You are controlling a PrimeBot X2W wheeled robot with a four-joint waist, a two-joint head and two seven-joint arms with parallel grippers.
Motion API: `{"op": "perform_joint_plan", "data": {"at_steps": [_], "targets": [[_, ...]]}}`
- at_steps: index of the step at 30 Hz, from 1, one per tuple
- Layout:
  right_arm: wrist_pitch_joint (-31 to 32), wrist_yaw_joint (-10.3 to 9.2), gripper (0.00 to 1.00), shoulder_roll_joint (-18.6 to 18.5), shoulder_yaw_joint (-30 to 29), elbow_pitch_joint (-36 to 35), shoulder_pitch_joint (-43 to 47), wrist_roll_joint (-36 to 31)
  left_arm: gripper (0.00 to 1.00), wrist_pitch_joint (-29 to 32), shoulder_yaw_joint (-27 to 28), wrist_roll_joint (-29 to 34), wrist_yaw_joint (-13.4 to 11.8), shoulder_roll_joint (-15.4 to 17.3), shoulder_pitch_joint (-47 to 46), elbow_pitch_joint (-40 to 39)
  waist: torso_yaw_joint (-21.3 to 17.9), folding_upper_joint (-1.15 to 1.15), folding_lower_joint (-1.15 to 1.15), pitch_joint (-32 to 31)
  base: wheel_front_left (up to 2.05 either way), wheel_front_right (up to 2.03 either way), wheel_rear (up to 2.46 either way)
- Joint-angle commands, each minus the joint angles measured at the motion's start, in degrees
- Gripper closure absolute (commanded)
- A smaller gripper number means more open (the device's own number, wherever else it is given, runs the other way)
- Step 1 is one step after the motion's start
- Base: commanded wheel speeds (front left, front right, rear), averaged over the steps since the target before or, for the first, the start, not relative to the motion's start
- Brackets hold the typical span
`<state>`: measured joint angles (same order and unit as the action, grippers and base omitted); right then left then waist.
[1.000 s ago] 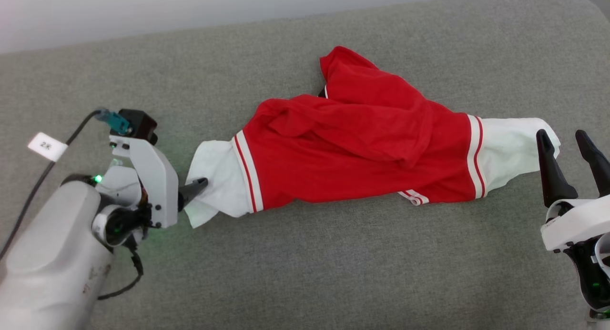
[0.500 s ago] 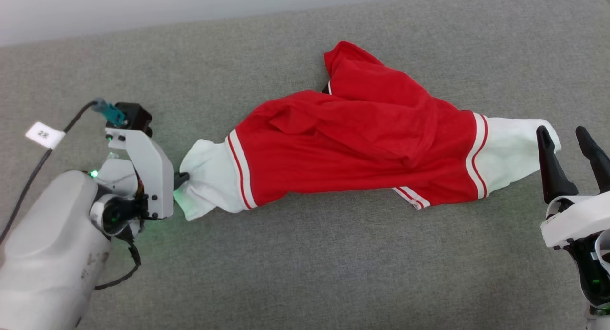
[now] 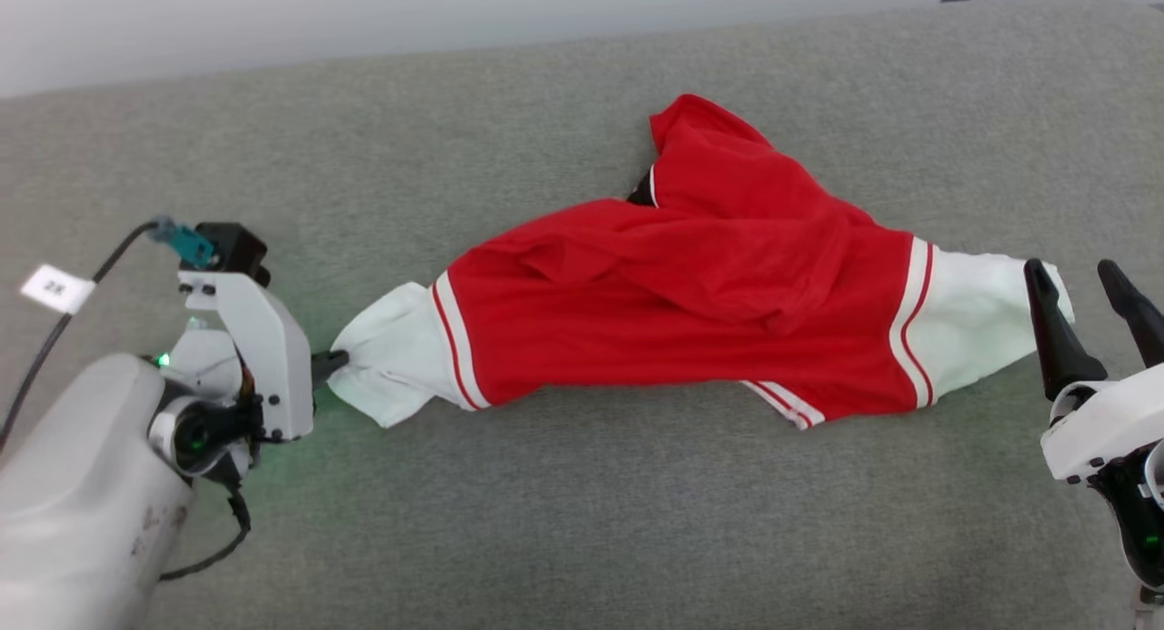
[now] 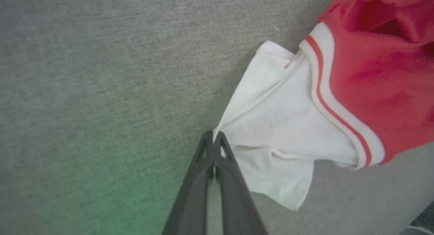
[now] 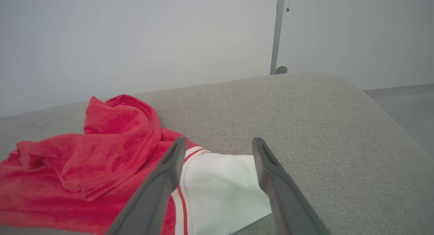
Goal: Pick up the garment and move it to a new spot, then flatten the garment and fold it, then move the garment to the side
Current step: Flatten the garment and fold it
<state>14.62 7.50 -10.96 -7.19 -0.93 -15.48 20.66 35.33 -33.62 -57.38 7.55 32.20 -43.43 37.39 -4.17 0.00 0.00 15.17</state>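
The garment (image 3: 691,312), red with white sleeves and red-white striped trim, lies crumpled and stretched sideways across the grey cushion (image 3: 582,521). My left gripper (image 3: 332,362) is shut on the edge of the garment's left white sleeve (image 3: 396,375). In the left wrist view, the closed left gripper (image 4: 213,136) pinches the sleeve (image 4: 274,126) at its corner. My right gripper (image 3: 1070,271) stands open at the tip of the right white sleeve (image 3: 978,321). In the right wrist view, the right gripper (image 5: 219,141) has that sleeve (image 5: 220,191) lying between and below its fingers. The chest print is hidden.
A pale wall (image 5: 135,41) rises behind the cushion's far edge, with a grey post (image 5: 276,31) against it. The cushion rounds off at its right end (image 5: 390,119). A tagged black cable (image 3: 55,289) runs to my left wrist.
My left gripper closed on the left sleeve and drew it leftward, pulling the garment out longer and flatter. The right gripper stayed open beside the right sleeve. The head view shifted slightly.
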Motion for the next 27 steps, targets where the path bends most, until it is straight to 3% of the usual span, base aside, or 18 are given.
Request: {"op": "perform_joint_plan", "data": {"at_steps": [1,6,15,27], "targets": [[0.3,-0.02,0.00,-0.2,-0.1,0.2,0.9,0.1,1.00,-0.2,-0.1,0.0,-0.2,0.4,1.3,0.0,0.7,0.00,0.00,-0.5,0.00,0.00,0.00],[2.6,-0.02,0.00,-0.4,0.0,0.5,0.4,-0.2,1.00,-0.7,0.7,-1.1,-0.9,1.4,3.5,-2.3,1.9,0.00,0.00,-1.3,0.00,0.00,0.00],[4.9,-0.02,0.00,-0.7,-0.3,-0.1,0.6,-0.5,1.00,-1.0,3.0,-3.4,-4.3,5.1,10.0,-10.4,3.1,0.00,0.00,-2.6,0.00,0.00,0.00],[5.6,-0.02,0.00,-0.3,-0.8,-1.5,2.2,-0.4,1.00,1.3,7.9,-4.6,-16.2,15.4,20.0,-36.9,4.0,0.00,0.00,-3.6,0.00,0.00,0.00]]}}
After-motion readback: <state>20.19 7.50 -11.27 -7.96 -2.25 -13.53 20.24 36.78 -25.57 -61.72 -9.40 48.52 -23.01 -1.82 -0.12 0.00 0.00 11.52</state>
